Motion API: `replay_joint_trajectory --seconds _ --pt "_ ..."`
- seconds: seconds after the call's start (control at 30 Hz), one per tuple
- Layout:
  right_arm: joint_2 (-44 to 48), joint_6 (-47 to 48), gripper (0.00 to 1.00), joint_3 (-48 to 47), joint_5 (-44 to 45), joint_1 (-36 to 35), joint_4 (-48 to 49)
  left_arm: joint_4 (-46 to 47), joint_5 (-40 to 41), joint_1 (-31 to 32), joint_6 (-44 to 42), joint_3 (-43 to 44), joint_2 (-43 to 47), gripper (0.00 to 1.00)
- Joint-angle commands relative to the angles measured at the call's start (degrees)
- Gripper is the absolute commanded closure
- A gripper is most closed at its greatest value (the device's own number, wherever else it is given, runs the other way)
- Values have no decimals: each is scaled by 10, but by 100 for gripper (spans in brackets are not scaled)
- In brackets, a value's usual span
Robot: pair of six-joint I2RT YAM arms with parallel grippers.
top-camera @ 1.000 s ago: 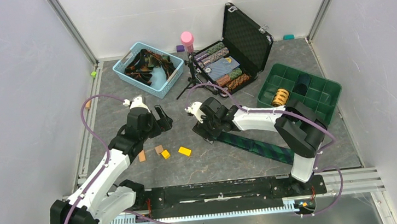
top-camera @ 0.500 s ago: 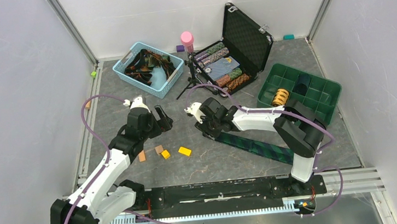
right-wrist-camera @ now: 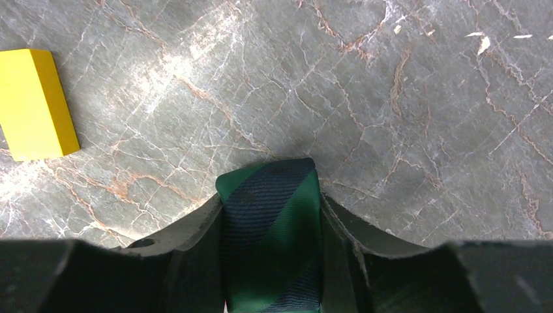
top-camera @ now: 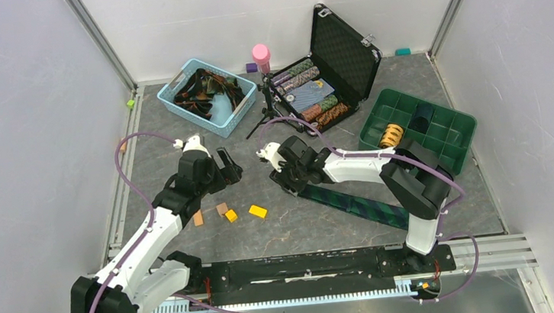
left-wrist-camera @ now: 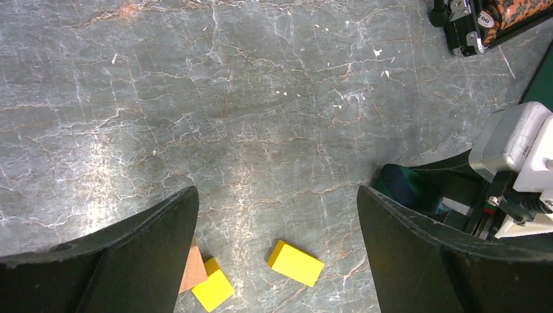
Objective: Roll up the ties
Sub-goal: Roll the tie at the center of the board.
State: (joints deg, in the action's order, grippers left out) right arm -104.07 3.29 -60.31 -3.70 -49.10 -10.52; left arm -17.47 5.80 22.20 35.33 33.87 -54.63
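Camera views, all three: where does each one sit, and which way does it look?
Top external: above and behind the arms, looking down on the table; both whole arms show.
Left wrist: on the left arm, facing down at the table; the open left gripper and a yellow block show.
Right wrist: on the right arm, facing down; the right gripper is closing on the plaid tie.
Shared: both wrist views show that yellow block.

Woven cloth, stone-look top
Tie (right-wrist-camera: 270, 228) between the right jaws: finely woven matt cloth; surface (right-wrist-camera: 391, 98): smooth, veined, faintly glossy.
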Motion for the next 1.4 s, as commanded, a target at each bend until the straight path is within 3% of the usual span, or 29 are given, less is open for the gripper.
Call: replay_joint_trajectory --seconds 0.0,0.1,0.17,0.27,0.8,0.87,0.97,1.07,1.37 --pt "-18 3 50 -6 -4 -2 -10 21 -10 -4 15 2 2 4" --pt "-12 1 42 -6 -3 -2 -7 29 -13 -3 17 0 7 3" --pt "-10 2 41 -6 -5 -2 -5 34 -14 -3 18 0 10 4" --pt "-13 6 52 -8 -15 -2 -6 38 -17 -4 19 -1 10 4" --pt "18 69 59 42 -44 -58 2 53 -13 -4 29 -15 11 3" --pt "23 72 55 45 -44 -63 3 53 -9 -3 29 -15 12 3" --pt "32 60 33 47 -36 -64 11 54 -5 -3 29 -18 13 3" --pt "53 34 24 38 -25 -64 19 57 -15 -4 27 -18 8 3" --pt "164 -148 16 35 24 -46 49 82 -74 -3 5 -17 -13 2"
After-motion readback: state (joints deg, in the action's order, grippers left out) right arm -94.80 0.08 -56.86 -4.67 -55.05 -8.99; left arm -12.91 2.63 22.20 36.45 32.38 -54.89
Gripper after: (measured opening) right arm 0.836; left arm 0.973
